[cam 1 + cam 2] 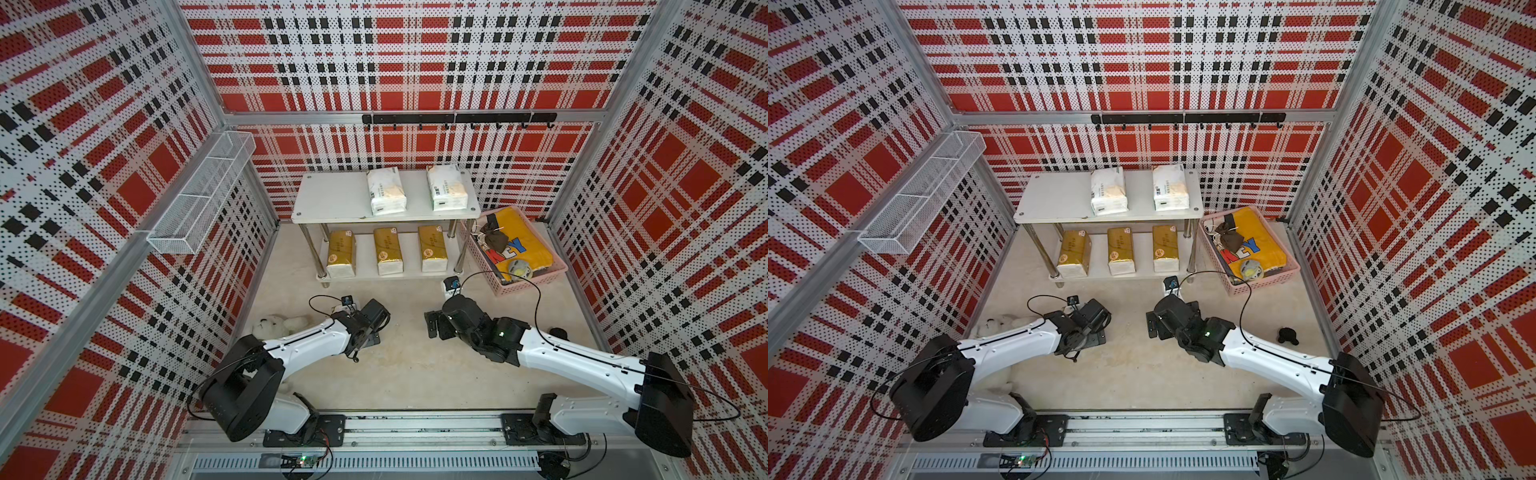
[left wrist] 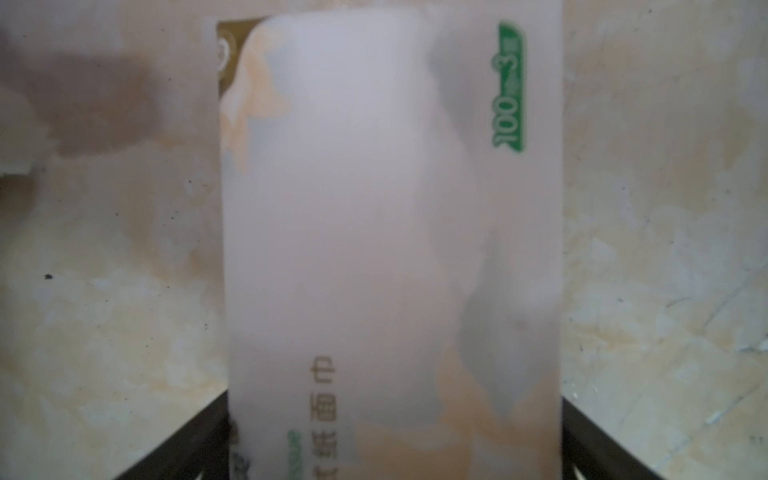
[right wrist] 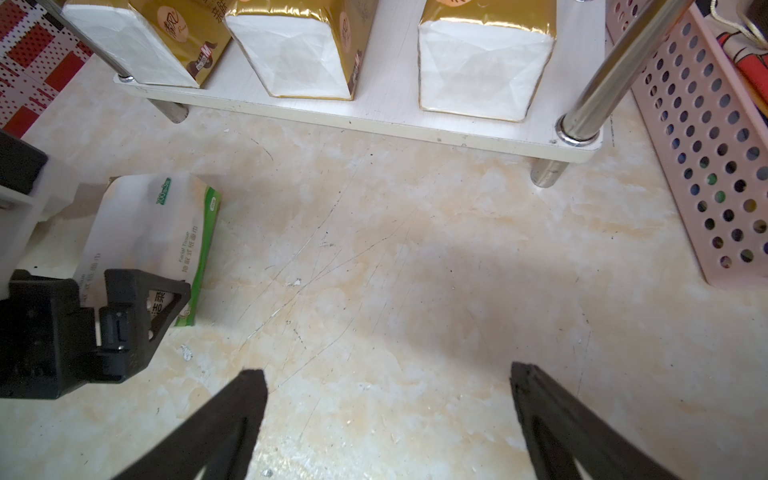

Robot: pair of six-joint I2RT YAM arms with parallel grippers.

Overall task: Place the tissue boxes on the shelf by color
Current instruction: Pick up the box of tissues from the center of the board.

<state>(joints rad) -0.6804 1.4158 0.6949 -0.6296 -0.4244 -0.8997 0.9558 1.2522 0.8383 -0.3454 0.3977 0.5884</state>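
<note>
Straddling the white pack (image 2: 390, 232) on the floor (image 2: 104, 291), left gripper (image 2: 395, 401) fingers (image 2: 195, 444) stand spread along its long sides; right gripper (image 3: 388, 374) gapes, empty.

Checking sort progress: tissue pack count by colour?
Gold packs: 3, on the shelf's lower tier.
White packs: 3; 2 on its top tier, 1 on the floor between the left gripper's fingers.
Total: 6.
</note>
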